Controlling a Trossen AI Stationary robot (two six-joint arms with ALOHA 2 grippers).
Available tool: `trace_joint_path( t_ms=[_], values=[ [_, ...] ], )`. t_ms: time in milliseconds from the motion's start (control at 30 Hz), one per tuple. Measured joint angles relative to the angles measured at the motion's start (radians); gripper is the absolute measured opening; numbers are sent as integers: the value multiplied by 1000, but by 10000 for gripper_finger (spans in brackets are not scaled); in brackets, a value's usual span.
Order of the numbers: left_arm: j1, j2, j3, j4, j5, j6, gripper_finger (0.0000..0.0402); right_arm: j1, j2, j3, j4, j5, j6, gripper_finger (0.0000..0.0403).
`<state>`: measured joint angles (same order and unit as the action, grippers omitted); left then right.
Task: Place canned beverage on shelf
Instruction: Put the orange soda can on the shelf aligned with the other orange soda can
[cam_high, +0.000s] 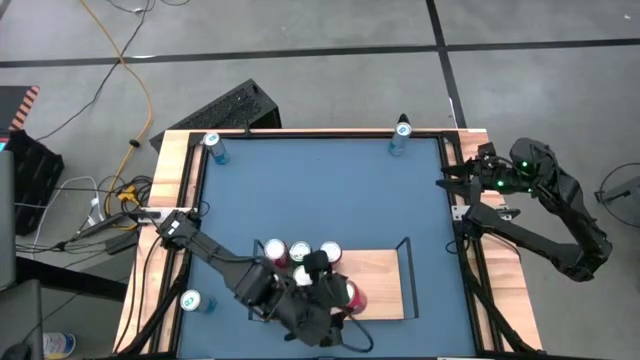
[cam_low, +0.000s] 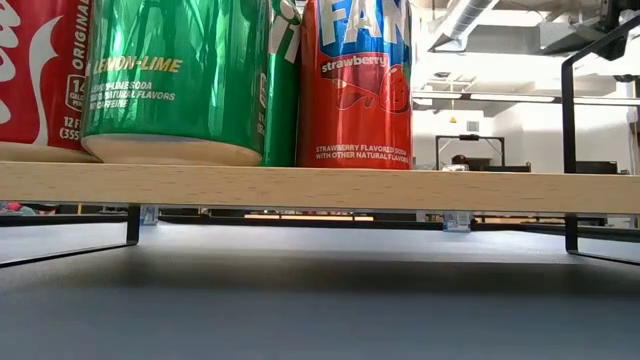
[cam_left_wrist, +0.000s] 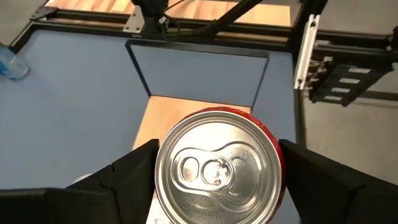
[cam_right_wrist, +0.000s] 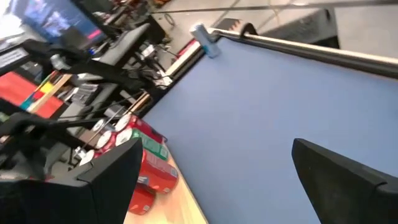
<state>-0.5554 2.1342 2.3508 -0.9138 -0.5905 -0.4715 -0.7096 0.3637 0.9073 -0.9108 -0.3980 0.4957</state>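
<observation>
The shelf (cam_high: 385, 275), a light-wood board with black end rails, stands on the blue table near its near edge. Several cans stand on it by their bases (cam_low: 170, 80). My left gripper (cam_high: 345, 300) reaches down over the board's near side and is shut on a red can (cam_left_wrist: 217, 168) with a silver top, the rightmost of the group. In the low view this can is out of sight, raised above the board (cam_low: 320, 187). My right gripper (cam_high: 447, 185) waits open and empty at the table's right edge, which also shows in its wrist view (cam_right_wrist: 217, 155). My left gripper pinches the red can between its two fingers, one on each side of the can's upper wall, just below the rim (cam_left_wrist: 273, 140). The fingers (cam_left_wrist: 134, 171) come slanting from above and from the table's left. The can stands upright, top up, over the board.
Three small light-blue containers stand on the table: at the far left corner (cam_high: 213, 148), the far edge (cam_high: 400, 135) and the near left (cam_high: 195, 300). The right half of the board (cam_left_wrist: 186, 106) is bare up to its black rail (cam_high: 405, 260). The blue tabletop (cam_high: 320, 190) stretches beyond.
</observation>
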Motion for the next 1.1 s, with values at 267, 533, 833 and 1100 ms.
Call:
trace_joint_path(
  t_ms=[267,533,833,1100],
  values=[
    [-43,25,0,-51,-92,-203,286,0,0,0,-3,5,5,399],
    [-43,76,0,-65,-30,-305,286,0,0,0,-17,3,4,399],
    [-77,89,0,-98,-35,-361,286,1,0,0,-29,1,-8,399],
    [-83,92,0,-218,-45,-444,286,1,0,0,-29,1,-13,399]
  ],
)
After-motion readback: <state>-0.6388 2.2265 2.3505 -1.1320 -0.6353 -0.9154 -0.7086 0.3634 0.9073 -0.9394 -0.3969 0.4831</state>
